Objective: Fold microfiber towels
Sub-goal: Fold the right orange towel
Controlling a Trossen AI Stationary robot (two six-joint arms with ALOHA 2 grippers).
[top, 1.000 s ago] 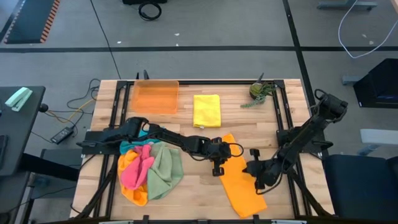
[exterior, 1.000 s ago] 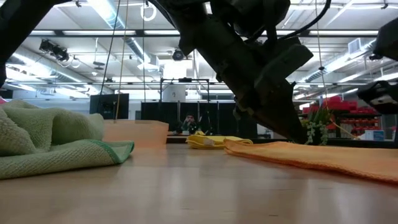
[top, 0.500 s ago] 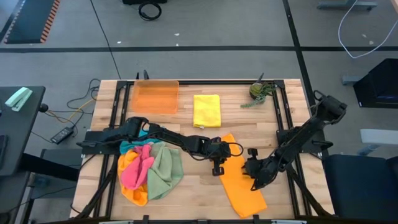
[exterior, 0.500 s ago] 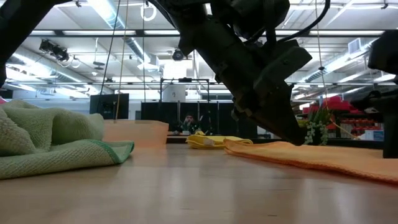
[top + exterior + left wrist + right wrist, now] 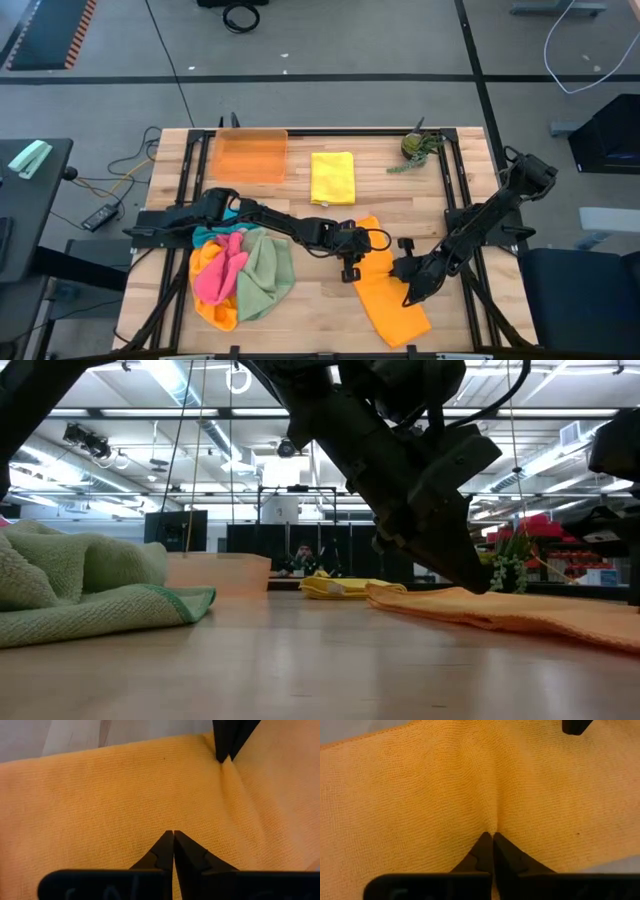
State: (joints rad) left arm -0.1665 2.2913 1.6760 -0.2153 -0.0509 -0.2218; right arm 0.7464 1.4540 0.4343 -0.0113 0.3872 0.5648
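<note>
An orange microfiber towel (image 5: 382,300) lies spread as a long strip on the wooden table, right of centre. My left gripper (image 5: 350,272) is shut at the towel's left long edge and my right gripper (image 5: 408,293) is shut at its right long edge, facing each other across the strip. A folded yellow towel (image 5: 332,178) lies flat farther back. A heap of pink, sage green, orange and teal towels (image 5: 243,278) rests near the table's left front. My left gripper has its shut fingertips (image 5: 173,837) down on the orange towel a little in from its left long edge (image 5: 356,262), slanting down from the table's left. The cloth around the tips lies flat on the table. My right gripper pinches a small pucker of the towel (image 5: 492,827) between its fingertips, near the right long edge, slanting down from the table's right. A crease runs from the pinch across the cloth (image 5: 235,780). The towel stays on the table.
A translucent orange tray (image 5: 250,155) stands at the back left and a small potted plant (image 5: 418,147) at the back right. The green towel (image 5: 90,590) of the heap bulks at the left in the low view. Bare wood lies between heap and strip.
My right gripper has edged a little toward the towel's middle, and the cloth at its tips has bunched into a small pucker. The rest of the towel lies where it was.
</note>
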